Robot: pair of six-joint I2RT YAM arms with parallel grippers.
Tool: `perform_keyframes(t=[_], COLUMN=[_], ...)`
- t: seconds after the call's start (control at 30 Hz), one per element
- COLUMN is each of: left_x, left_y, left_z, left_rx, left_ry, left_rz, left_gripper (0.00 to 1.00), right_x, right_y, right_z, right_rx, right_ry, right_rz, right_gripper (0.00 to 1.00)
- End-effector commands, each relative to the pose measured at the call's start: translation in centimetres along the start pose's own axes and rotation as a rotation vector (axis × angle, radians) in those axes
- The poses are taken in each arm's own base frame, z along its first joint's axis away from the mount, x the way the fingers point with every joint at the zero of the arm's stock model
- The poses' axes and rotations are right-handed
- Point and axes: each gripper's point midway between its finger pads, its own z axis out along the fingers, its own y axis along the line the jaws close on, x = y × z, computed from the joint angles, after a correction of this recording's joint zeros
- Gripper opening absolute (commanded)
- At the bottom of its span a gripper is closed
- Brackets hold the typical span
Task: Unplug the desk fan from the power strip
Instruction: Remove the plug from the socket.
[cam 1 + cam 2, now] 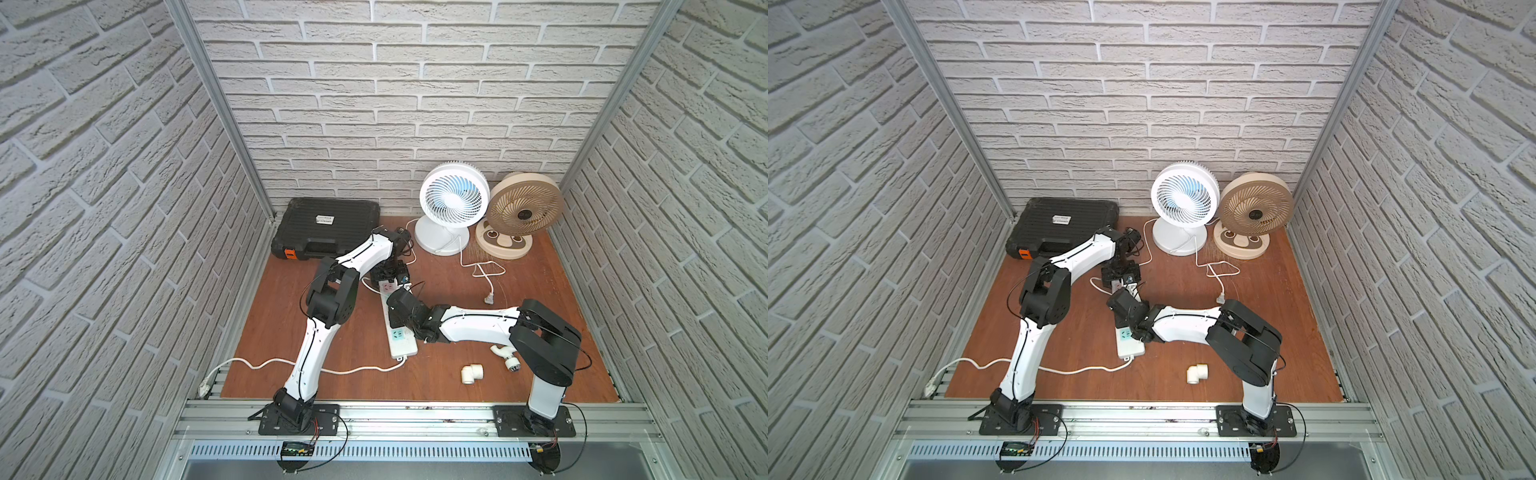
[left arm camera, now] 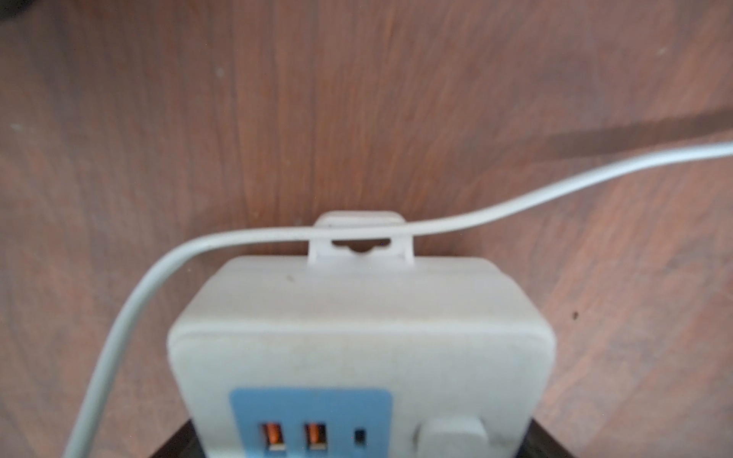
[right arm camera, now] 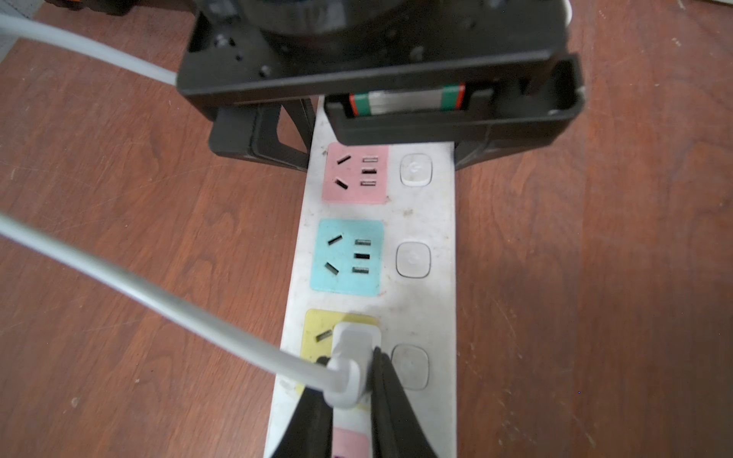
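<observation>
Right hand [image 3: 351, 380] pinches plug [image 3: 355, 341]; left hand [image 3: 380, 154] clamps power strip [image 3: 420, 301] near black case [image 1: 328, 224].

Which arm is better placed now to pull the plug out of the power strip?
Right: the right claw is closed on the white plug in the yellow socket, ready to pull. The left claw grips the far end of the power strip, so it is better for holding the strip steady.

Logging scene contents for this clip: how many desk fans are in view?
2. The white fan stands by the back wall; the beige fan stands close beside it, on the robot's right. No others show, and none looks hidden.
</observation>
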Motion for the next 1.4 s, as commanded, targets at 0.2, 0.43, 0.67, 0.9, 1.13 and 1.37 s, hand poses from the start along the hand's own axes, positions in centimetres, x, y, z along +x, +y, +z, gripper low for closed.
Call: perform_keyframes(t=[0.2, 0.43, 0.67, 0.9, 1.13, 1.37], left_x=[4.8, 4.8, 4.8, 4.9, 4.9, 5.0], left_y=[3.7, 3.6, 3.7, 3.7, 3.7, 3.7], left_z=[5.8, 5.7, 5.8, 5.9, 5.8, 5.9], left_rx=[-0.15, -0.15, -0.152, -0.151, -0.149, -0.148], left_ry=[0.24, 0.239, 0.242, 0.242, 0.242, 0.243], left_rz=[-0.059, -0.059, -0.06, -0.06, -0.06, -0.061], left_gripper=[0.0, 0.0, 0.0, 0.0, 0.0, 0.0], right_x=[-0.8, -1.4, -1.4, -1.2, -1.0, -0.7], right_y=[-1.5, -0.1, 0.8, 0.8, -0.1, -1.6], right_z=[-0.5, -1.2, -1.2, -1.1, -1.1, -0.6], right_rx=[0.106, 0.187, 0.204, 0.194, 0.155, 0.088], right_ry=[-0.019, -0.075, -0.087, -0.09, -0.07, -0.019], right_rz=[-0.071, -0.228, -0.289, -0.271, -0.186, -0.032], right_gripper=[0.03, 0.03, 0.03, 0.03, 0.03, 0.03])
